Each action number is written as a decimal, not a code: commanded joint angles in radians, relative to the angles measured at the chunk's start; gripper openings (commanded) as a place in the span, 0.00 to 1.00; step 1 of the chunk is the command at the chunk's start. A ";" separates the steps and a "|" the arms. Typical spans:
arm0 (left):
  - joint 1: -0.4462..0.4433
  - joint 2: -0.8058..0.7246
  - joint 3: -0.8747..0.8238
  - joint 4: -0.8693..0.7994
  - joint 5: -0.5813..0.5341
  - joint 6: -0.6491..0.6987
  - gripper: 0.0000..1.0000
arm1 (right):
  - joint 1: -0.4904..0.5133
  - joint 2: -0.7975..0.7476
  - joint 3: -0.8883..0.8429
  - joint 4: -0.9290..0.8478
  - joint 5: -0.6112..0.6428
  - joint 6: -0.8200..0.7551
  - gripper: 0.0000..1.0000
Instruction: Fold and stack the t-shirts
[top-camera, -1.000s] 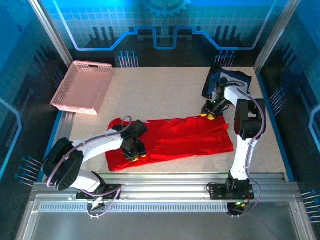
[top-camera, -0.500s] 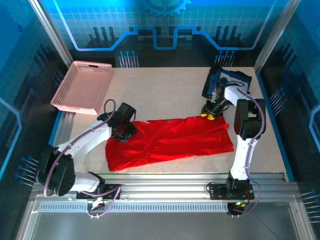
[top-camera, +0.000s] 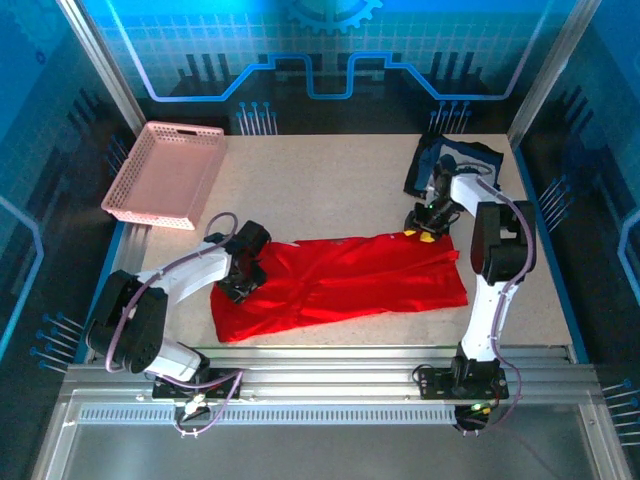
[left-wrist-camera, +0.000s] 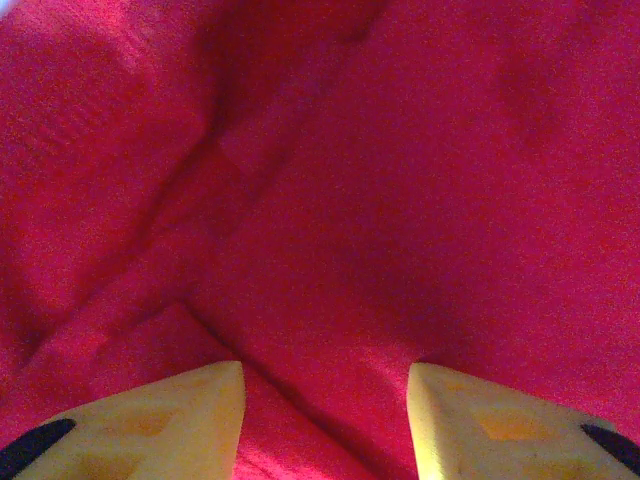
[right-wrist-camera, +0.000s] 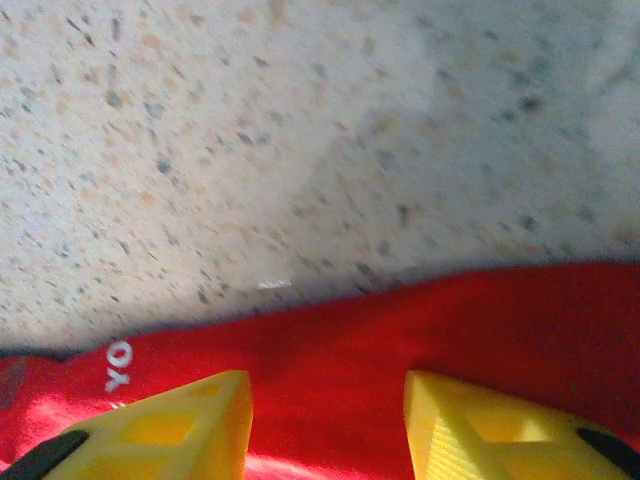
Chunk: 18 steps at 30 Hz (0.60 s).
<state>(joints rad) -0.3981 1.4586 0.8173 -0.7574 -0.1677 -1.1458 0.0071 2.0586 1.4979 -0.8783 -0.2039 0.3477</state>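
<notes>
The red t-shirt (top-camera: 350, 285) lies in a long wrinkled band across the middle of the table. My left gripper (top-camera: 240, 280) rests on its left end. In the left wrist view its yellow fingers stand apart, open, (left-wrist-camera: 325, 375) over rumpled red cloth (left-wrist-camera: 400, 200), with nothing pinched. My right gripper (top-camera: 425, 228) sits at the shirt's back right edge. There it is open (right-wrist-camera: 328, 378) over the red hem (right-wrist-camera: 400, 320), where the speckled table (right-wrist-camera: 300, 120) begins. The navy t-shirt (top-camera: 462, 155) lies crumpled at the back right, partly behind the right arm.
A pink lattice basket (top-camera: 165, 172) stands at the back left corner of the table (top-camera: 320, 190). Aluminium rails (top-camera: 330, 360) run along the near edge, and frame posts rise at both back corners.
My left gripper swung from the shirt's near left part back toward its far left end, then settled slightly nearer. The right arm has hardly moved.
</notes>
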 joint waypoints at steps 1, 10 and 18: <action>0.007 -0.073 0.046 -0.076 -0.108 -0.036 0.52 | -0.009 -0.126 -0.018 -0.033 0.058 -0.038 0.50; 0.019 -0.261 0.108 -0.029 -0.193 -0.019 0.70 | -0.076 -0.346 -0.082 -0.054 -0.025 -0.062 0.67; 0.031 -0.083 0.190 -0.066 -0.115 0.038 0.70 | -0.058 -0.424 -0.202 -0.060 -0.082 -0.092 0.67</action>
<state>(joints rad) -0.3798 1.3102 0.9741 -0.8043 -0.3183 -1.1481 -0.0647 1.6321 1.3293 -0.9070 -0.2520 0.2790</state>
